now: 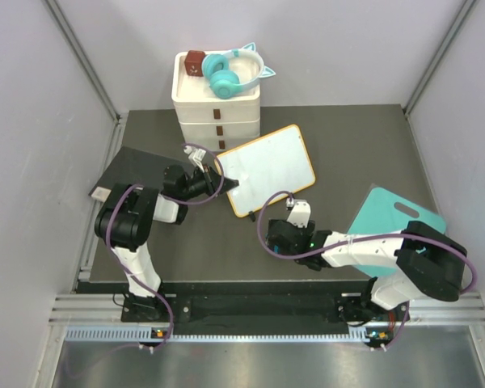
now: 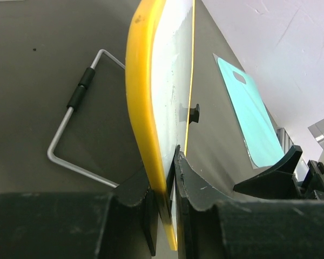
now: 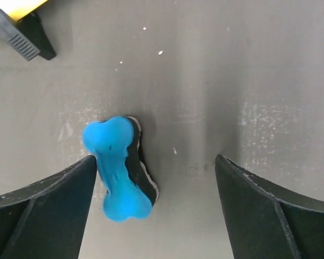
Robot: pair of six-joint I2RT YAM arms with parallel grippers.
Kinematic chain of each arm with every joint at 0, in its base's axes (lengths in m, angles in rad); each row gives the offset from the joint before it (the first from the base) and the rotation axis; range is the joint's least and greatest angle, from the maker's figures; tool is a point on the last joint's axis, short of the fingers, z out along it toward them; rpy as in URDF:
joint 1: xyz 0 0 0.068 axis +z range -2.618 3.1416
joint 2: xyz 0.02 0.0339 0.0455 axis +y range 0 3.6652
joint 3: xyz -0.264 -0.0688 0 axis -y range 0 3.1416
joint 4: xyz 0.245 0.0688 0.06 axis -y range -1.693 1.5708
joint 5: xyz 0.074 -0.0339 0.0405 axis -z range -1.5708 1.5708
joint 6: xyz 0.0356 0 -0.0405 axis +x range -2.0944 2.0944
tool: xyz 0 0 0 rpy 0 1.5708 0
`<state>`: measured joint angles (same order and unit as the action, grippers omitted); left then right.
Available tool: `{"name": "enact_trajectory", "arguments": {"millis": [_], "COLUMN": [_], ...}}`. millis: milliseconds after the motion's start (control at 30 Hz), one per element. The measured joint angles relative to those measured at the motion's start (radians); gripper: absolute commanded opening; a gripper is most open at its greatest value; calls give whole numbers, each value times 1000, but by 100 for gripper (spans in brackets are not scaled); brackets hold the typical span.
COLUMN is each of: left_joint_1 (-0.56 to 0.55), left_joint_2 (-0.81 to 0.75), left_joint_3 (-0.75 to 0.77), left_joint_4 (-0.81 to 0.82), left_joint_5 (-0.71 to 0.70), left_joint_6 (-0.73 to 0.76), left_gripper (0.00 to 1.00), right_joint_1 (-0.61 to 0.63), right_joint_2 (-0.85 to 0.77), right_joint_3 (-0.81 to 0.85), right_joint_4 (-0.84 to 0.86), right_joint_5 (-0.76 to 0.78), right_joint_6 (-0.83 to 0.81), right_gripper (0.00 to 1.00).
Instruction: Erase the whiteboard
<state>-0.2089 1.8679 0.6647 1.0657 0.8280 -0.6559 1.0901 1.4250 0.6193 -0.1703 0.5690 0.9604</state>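
1. The whiteboard [image 1: 268,168] sits near the middle of the tabletop [image 1: 347,145], turned so its long sides run from 8 o'clock to 2 o'clock in the overhead view.
2. The left claw [image 1: 221,179] is clenched on the whiteboard's yellow frame at the middle of the short side towards 9 o'clock. In the left wrist view, one finger [image 2: 140,191] presses the back of the frame and the other presses the white face.
3. In that same view, the white face shows faint grey smudges, and a small black foot [image 2: 193,113] sticks out from the far rim.
4. A bent wire bar [image 2: 75,108] with a black sleeve shows behind the whiteboard, low over the tabletop. Whether it is joined to the frame cannot be told.
5. The right claw [image 1: 297,208] is at the whiteboard's 6 o'clock corner, pointing down at the tabletop with its fingers spread wide and gripping nothing.
6. A blue bone-shaped eraser [image 3: 119,168] with a dark underside lies flat between those fingers. It is just beside the left-hand one and well apart from the other.
7. A drawer stack [image 1: 217,109] stands at the whiteboard's 11 o'clock, with teal headphones [image 1: 230,74] and a red-brown cube [image 1: 196,62] on top.
8. A teal cutting board [image 1: 392,212] lies at the whiteboard's 4 o'clock, and a dark grey pad [image 1: 133,168] lies at its 9 o'clock.
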Motion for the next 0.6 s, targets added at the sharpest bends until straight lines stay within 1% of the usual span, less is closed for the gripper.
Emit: {"name": "enact_trajectory", "arguments": {"millis": [467, 600], "left_joint_1": [-9, -9], "left_joint_2": [-64, -79], "left_joint_3": [-26, -26], "left_joint_4": [-83, -115], "left_joint_5": [-29, -31], "left_joint_6": [40, 50], "left_gripper": [0, 0], "right_joint_1": [-1, -22], "right_joint_2": [-8, -14], "right_joint_3": [0, 0], "right_joint_4": [-44, -57], "right_joint_5": [46, 51], "right_joint_6": [-25, -41], "right_gripper": [86, 85]}}
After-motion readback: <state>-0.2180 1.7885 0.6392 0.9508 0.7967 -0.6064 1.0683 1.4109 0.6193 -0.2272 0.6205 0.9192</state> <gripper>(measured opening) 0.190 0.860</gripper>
